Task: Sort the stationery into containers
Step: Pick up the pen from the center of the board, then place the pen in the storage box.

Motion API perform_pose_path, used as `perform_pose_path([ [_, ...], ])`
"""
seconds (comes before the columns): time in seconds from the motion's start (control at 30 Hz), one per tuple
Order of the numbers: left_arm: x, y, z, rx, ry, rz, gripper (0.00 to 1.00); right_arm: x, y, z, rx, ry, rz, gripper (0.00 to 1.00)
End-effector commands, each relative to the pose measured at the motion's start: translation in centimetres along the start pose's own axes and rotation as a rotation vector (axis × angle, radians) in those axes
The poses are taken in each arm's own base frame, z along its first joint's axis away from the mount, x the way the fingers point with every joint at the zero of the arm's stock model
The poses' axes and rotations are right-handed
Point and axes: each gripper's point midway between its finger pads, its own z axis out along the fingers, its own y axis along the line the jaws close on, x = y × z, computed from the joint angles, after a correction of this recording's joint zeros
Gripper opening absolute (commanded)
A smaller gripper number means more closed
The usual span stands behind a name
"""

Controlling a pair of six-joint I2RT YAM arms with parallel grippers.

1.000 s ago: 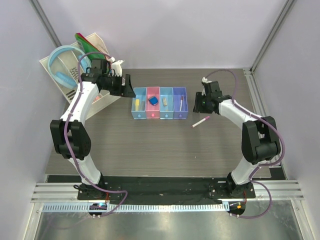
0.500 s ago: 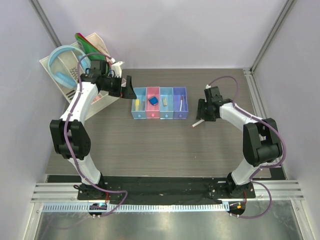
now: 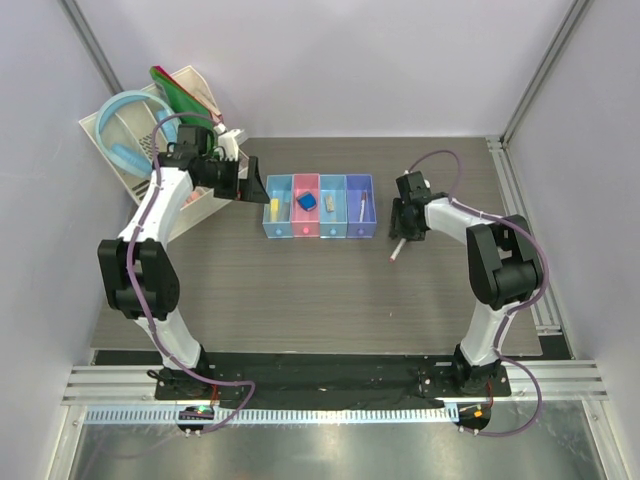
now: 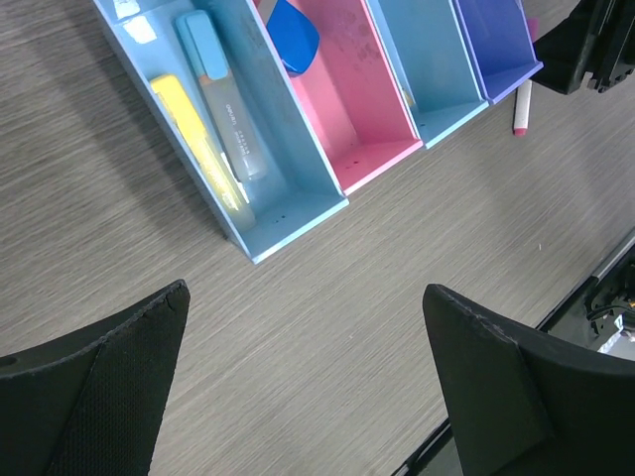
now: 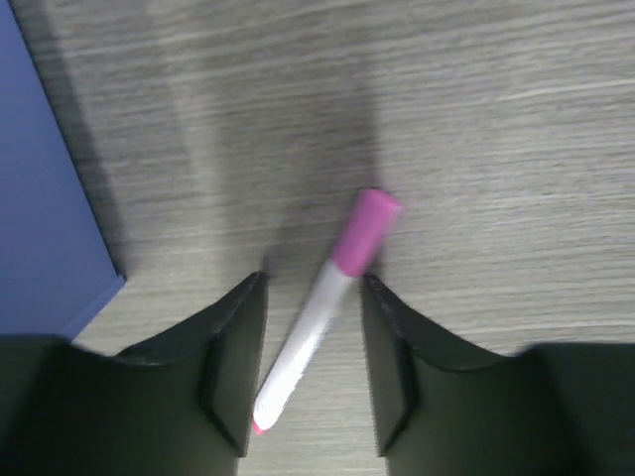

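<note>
The row of four joined bins (image 3: 320, 236) stands mid-table. The left light blue bin (image 4: 298, 169) holds a yellow piece (image 4: 189, 124) and a light-blue-and-white tube (image 4: 226, 99). The pink bin (image 4: 362, 109) holds the blue eraser (image 4: 293, 35). A tan piece (image 3: 330, 204) lies in the third bin and a pen (image 3: 361, 207) in the purple bin (image 5: 40, 169). A white pen with a pink cap (image 5: 327, 307) lies on the table right of the bins. My right gripper (image 5: 314, 280) is down over it, jaws either side with gaps. My left gripper (image 4: 306, 290) is wide open and empty, left of the bins.
A large white slotted rack (image 3: 150, 140) stands at the back left with blue headphones (image 3: 125, 135) and green and red folders (image 3: 170, 85). My left arm reaches past its front. A metal rail (image 3: 515, 200) runs along the table's right edge.
My right gripper has moved down onto the loose pen, which has turned a little more upright. My left gripper has barely moved.
</note>
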Motion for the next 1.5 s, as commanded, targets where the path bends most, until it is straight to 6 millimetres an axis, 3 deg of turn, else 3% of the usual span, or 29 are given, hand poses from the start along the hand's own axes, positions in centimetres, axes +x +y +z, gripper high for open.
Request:
perform_pose_path([
  [0.0, -1.8, -1.1, -2.1, 0.021, -0.077, 0.06, 1.0, 1.5, -0.5, 1.6, 0.038, 0.045, -0.02, 0.4],
  [0.03, -1.8, -0.9, -2.2, 0.018, -0.077, 0.055, 1.0, 1.7, -0.5, 1.7, 0.039, 0.047, -0.028, 0.34],
  [0.07, -1.8, -0.8, -2.2, 0.02, -0.077, 0.051, 1.0, 1.8, -0.6, 1.8, 0.047, 0.048, -0.032, 0.18],
  [0.17, -2.3, -0.7, -2.6, 0.024, -0.092, 0.046, 1.0, 2.2, -0.8, 1.9, 0.056, 0.055, -0.044, 0.01],
  [0.3, -2.3, -0.3, -2.8, 0.025, -0.098, 0.029, 1.0, 1.9, -0.6, 1.7, 0.042, 0.051, -0.068, 0.01],
  [0.4, -2.0, -0.2, -2.7, 0.028, -0.103, 0.019, 1.0, -0.4, -0.2, -0.2, 0.028, -0.005, -0.087, 0.01],
  [0.63, -2.6, 2.1, -3.1, -0.01, -0.158, -0.053, 1.0, -8.9, 2.5, -6.7, -0.067, -0.232, -0.141, 0.01],
  [0.73, -2.9, 2.4, -3.0, -0.011, -0.165, -0.068, 1.0, -11.7, 4.1, -8.4, -0.115, -0.277, -0.126, 0.01],
  [0.8, -2.8, 2.4, -2.9, -0.011, -0.164, -0.072, 1.0, -12.8, 4.9, -8.6, -0.133, -0.288, -0.126, 0.01],
  [0.83, -2.8, 2.4, -3.0, -0.011, -0.167, -0.07, 1.0, -14.4, 5.5, -9.6, -0.145, -0.327, -0.124, 0.01],
  [1.13, -1.7, 2.7, -2.6, -0.018, -0.152, -0.083, 1.0, -19.3, 11.0, -9.9, -0.243, -0.407, -0.155, 0.01],
  [1.23, -1.4, 2.9, -2.3, -0.022, -0.144, -0.092, 1.0, -18.8, 13.4, -8.1, -0.261, -0.384, -0.183, 0.01],
  [1.47, -1.1, 3.2, -2.2, -0.028, -0.142, -0.094, 1.0, -17.3, 15.5, -5.4, -0.27, -0.342, -0.2, 0.01],
])
